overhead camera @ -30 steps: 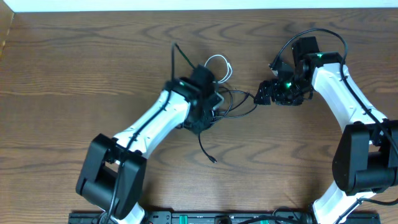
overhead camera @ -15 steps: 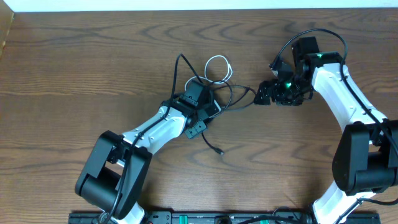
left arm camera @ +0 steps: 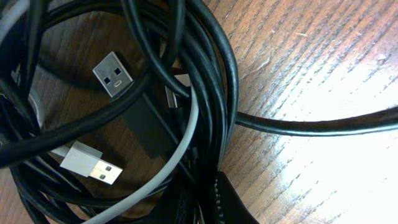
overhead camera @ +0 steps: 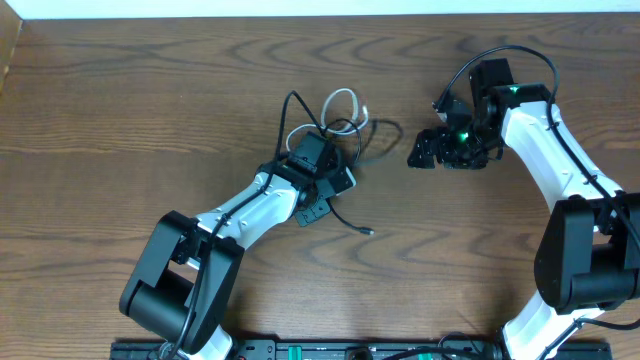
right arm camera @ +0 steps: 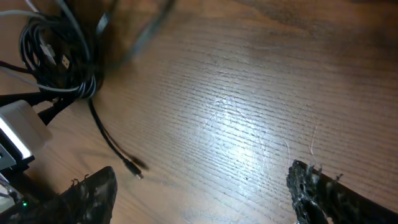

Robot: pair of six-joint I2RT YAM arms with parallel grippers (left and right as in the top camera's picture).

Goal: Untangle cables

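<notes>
The cables (overhead camera: 340, 130) lie in a tangle mid-table: black loops, and a white loop (overhead camera: 340, 97) at the far side. One loose black plug end (overhead camera: 368, 232) trails toward the front. My left gripper (overhead camera: 332, 148) sits on the tangle, shut on black strands. Its wrist view shows the bundle (left arm camera: 205, 93) running down between the fingers (left arm camera: 235, 202), with a black USB plug (left arm camera: 113, 74), a white USB plug (left arm camera: 90, 163) and the white cable (left arm camera: 180, 143). My right gripper (overhead camera: 418, 150) stands open to the right, apart from the cables; bare wood lies between its fingers (right arm camera: 93, 193).
Wooden table (overhead camera: 120, 100) all around. The right wrist view shows the tangle (right arm camera: 59, 56) at upper left, the loose plug end (right arm camera: 134, 168) and part of the left arm's white housing (right arm camera: 18, 130). Thicker black arm wiring loops over the right arm (overhead camera: 500, 55).
My left gripper has closed on the bundle. The black loop that reached the right gripper has drawn back left, and the loose plug end has swung right. The right arm has stayed put.
</notes>
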